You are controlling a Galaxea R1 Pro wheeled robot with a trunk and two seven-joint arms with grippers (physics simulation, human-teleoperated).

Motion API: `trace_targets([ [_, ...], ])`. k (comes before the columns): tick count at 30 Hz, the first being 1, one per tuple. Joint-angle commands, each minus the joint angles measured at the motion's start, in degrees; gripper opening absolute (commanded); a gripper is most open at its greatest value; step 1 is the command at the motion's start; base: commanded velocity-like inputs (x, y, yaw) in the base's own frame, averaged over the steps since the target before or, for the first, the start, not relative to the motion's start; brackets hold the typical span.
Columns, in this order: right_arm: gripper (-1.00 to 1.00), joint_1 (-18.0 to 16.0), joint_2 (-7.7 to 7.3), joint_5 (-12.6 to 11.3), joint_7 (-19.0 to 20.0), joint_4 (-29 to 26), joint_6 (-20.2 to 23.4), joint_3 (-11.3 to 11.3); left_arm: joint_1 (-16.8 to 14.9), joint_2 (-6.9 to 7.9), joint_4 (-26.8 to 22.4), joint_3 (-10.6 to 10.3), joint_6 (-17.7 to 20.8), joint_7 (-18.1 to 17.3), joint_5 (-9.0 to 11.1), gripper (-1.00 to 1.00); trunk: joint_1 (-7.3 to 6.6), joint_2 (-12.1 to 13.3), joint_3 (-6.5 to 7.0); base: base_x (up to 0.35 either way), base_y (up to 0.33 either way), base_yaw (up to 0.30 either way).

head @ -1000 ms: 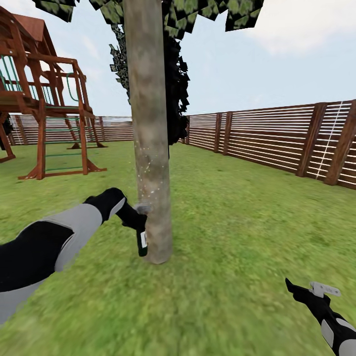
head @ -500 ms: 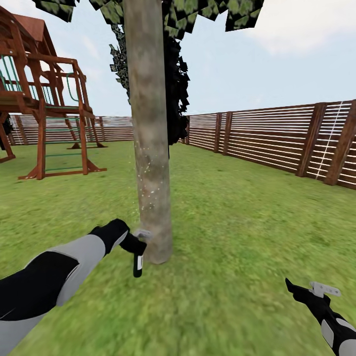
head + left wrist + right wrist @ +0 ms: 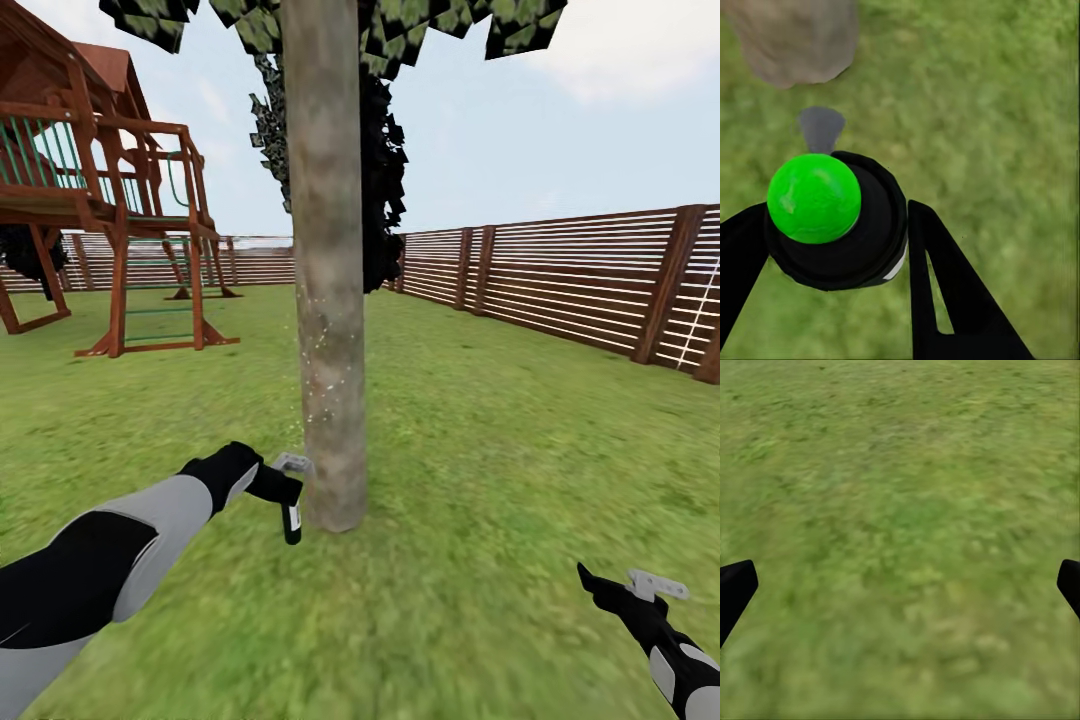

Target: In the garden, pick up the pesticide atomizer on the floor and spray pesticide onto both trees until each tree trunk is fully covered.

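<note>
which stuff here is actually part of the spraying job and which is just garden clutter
Part of the job:
- pesticide atomizer, held in the left claw
- tree trunk, with fine specks on its bark above the sprayer
- grass floor

Just around:
- wooden play tower
- slat fence
- dark cypress behind the trunk
- right claw, open over grass

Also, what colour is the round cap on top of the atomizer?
Bright green cap on the black atomizer, clearest in the left wrist view.
</note>
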Motion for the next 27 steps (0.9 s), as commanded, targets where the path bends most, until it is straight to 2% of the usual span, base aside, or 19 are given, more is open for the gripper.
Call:
trace_targets([
  [1,1.00,0.0,0.00,0.0,0.0,0.0,0.0,0.0,0.0,0.01,0.0,0.0,-0.2,0.0,0.3,-1.00,0.00,0.0,0.00,0.000,-0.077,0.004],
  [5,1.00,0.0,0.00,0.0,0.0,0.0,0.0,0.0,0.0,-0.05,0.0,0.0,-0.3,0.0,0.7,-1.00,0.00,0.0,0.00,0.000,-0.247,0.060],
  [11,1.00,0.0,0.00,0.0,-0.1,0.0,0.0,0.0,0.0,-0.06,0.3,0.0,0.3,0.0,0.8,-1.00,0.00,0.0,0.00,0.000,-0.316,0.237],
  [12,1.00,0.0,0.00,0.0,-0.1,0.0,0.0,0.0,0.0,-0.11,0.2,-0.1,1.5,-0.1,0.7,-1.00,0.00,0.0,0.00,0.000,-0.321,0.255],
  [14,1.00,0.0,0.00,0.0,0.0,0.0,0.0,0.0,0.0,-0.18,-0.4,0.0,8.5,-0.1,0.4,-1.00,0.00,0.0,0.00,0.000,-0.294,0.256],
  [18,1.00,0.0,0.00,0.0,-0.1,0.0,0.0,0.0,0.0,-0.24,-7.5,0.0,16.6,-0.2,0.2,-1.00,0.00,0.0,0.00,0.000,-0.272,0.238],
  [21,1.00,0.0,0.00,0.0,0.0,0.0,0.0,0.0,0.0,-0.24,-10.3,0.0,18.8,-0.2,0.2,-1.00,0.00,0.0,0.00,0.000,-0.313,0.162],
  [27,1.00,0.0,0.00,0.0,0.0,0.0,0.0,0.0,0.0,-0.62,-10.7,-0.3,19.2,-0.2,0.3,-1.00,0.00,0.0,0.00,0.000,-0.321,0.032],
])
